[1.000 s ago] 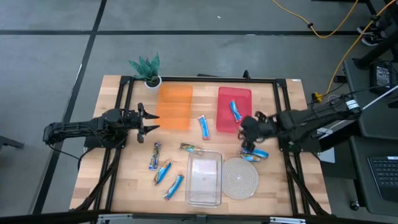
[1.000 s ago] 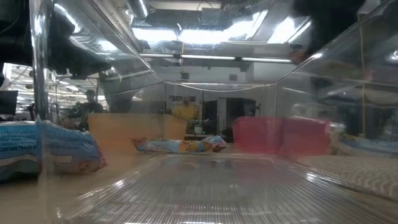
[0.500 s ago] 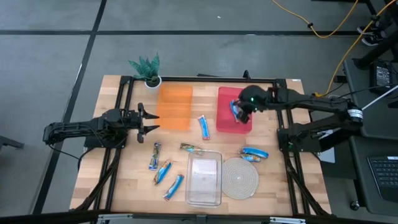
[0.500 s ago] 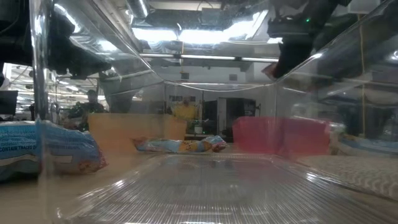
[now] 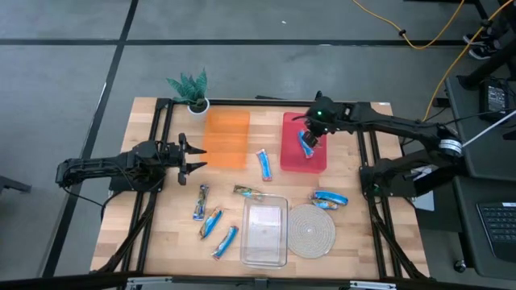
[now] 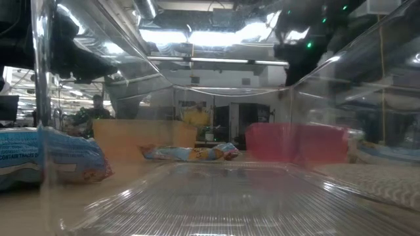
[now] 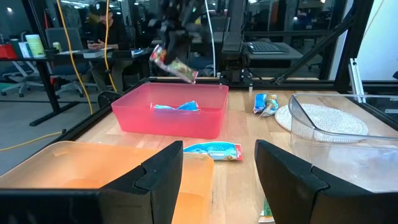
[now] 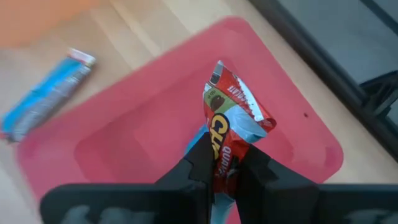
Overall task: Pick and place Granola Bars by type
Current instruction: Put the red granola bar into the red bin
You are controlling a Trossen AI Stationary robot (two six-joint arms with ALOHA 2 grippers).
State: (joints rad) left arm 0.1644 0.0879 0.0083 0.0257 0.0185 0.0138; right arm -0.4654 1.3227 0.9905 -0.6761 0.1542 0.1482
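My right gripper (image 8: 227,173) hangs above the red tray (image 5: 290,125), shut on a red-wrapped granola bar (image 8: 233,127); the left wrist view shows that bar (image 7: 175,62) in the air over the tray (image 7: 171,121). A blue bar (image 5: 305,146) lies flat in the red tray. Other bars lie flat on the table: a blue one (image 5: 264,164) beside the trays, a brownish one (image 5: 250,192), a blue one (image 5: 329,198), and three (image 5: 212,221) at the near left. My left gripper (image 5: 193,157) waits open beside the orange tray (image 5: 226,137). My right gripper pinches the red bar by its upper end (image 8: 225,163) between the two fingers (image 8: 200,163), coming from above. The bar is lifted clear over the red tray, and its free end (image 8: 217,71) sticks out past the fingertips at a tilt.
A clear plastic tray (image 5: 264,232) and a round woven mat (image 5: 312,229) sit at the table's near edge. A small potted plant (image 5: 191,89) stands at the far left corner. Bare wood shows between the trays and the near bars.
My right gripper has left the spot next to the woven mat and travelled toward the table's far edge, ending above the red tray with the red bar lifted clear. The blue bar by the mat stayed where it was.
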